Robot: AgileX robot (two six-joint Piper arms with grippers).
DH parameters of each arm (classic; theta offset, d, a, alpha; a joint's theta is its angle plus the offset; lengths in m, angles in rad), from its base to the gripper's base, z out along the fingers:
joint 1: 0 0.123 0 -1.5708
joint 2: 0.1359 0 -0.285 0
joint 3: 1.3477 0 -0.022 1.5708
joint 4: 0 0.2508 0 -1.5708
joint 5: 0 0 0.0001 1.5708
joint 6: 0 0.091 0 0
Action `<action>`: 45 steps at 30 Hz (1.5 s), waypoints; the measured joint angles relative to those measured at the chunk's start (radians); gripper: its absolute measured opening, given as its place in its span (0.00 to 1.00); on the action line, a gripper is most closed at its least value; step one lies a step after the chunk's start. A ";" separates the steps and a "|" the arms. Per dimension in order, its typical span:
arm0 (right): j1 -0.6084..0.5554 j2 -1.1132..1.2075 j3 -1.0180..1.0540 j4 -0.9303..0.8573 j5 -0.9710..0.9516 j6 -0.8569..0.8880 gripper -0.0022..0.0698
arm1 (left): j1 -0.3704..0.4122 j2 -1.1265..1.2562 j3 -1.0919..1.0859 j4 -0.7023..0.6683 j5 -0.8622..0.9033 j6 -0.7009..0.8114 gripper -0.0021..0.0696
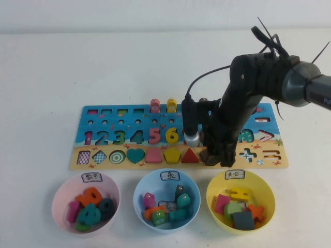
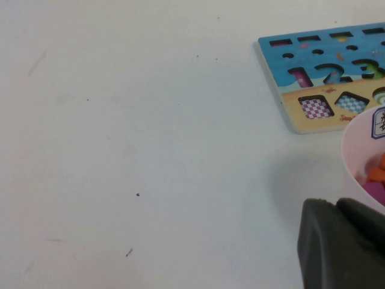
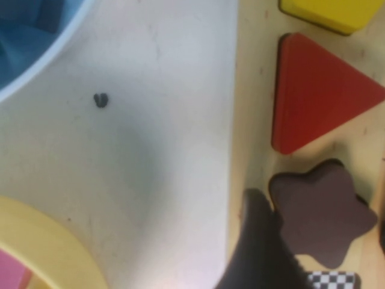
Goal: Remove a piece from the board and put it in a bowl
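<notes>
The dark brownish star piece (image 3: 313,205) lies on the sandy strip of the board (image 1: 103,111), next to the red triangle (image 3: 313,90). My right gripper (image 1: 217,157) is lowered onto the board's front edge and hides the star in the high view. In the right wrist view the gripper (image 3: 320,220) straddles the star. One finger (image 3: 258,241) presses its side, and the other shows only at the picture's edge by the opposite point. The yellow bowl (image 1: 269,188) stands just in front and holds several pieces. My left gripper (image 2: 337,205) is shut and empty beside the pink bowl (image 2: 355,150).
A pink bowl (image 1: 57,199) and a light blue bowl (image 1: 138,194) with pieces stand in front of the board, left of the yellow one. A yellow pentagon (image 3: 331,12) sits beyond the triangle. The board's left end (image 2: 289,90) shows in the left wrist view.
</notes>
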 joint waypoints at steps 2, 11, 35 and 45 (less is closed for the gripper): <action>0.000 0.000 0.000 0.000 0.000 0.000 0.55 | 0.000 0.000 0.000 0.000 0.000 0.000 0.02; 0.000 0.000 -0.002 -0.019 0.008 0.002 0.55 | 0.000 0.000 0.000 0.000 0.000 0.000 0.02; 0.000 0.000 -0.005 -0.027 0.006 0.002 0.55 | 0.000 0.000 0.000 0.000 0.000 0.000 0.02; 0.000 0.001 -0.005 -0.001 0.000 0.002 0.55 | 0.000 0.000 0.000 0.000 0.000 0.000 0.02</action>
